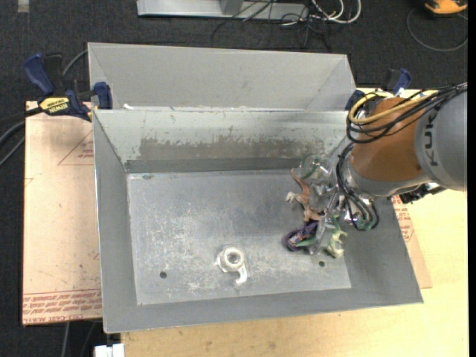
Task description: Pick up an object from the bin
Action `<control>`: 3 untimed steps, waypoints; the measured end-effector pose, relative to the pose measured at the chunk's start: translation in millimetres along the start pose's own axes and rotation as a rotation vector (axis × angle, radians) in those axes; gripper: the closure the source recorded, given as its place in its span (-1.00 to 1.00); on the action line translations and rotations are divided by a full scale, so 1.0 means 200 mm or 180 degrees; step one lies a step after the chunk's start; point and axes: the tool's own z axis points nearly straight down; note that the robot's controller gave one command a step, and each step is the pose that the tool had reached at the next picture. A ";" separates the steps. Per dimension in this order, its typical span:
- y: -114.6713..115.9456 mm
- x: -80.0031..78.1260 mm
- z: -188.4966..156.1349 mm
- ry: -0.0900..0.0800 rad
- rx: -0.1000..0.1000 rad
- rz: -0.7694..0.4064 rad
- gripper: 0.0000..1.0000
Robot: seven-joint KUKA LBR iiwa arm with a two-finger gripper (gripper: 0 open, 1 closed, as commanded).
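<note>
The arm (454, 143) is seen entering from the right, with its grey last link angled down and to the left. The wrist is wrapped in an orange cover (387, 158), and a bundle of yellow and black cables (370, 110) is looped over the top of it. Below and to the left of the cover the gripper (326, 229) is carried, pointed downward and held low. Its clear fingers are down among small coloured toy figures, by which their tips are partly hidden.
</note>
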 end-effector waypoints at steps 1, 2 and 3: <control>-0.09 0.04 -0.01 -0.0055 -0.0015 -0.1112 1.00; -0.09 0.04 -0.01 -0.0056 -0.0015 -0.1112 1.00; 0.01 0.02 -0.59 -0.0064 -0.0018 -0.0999 1.00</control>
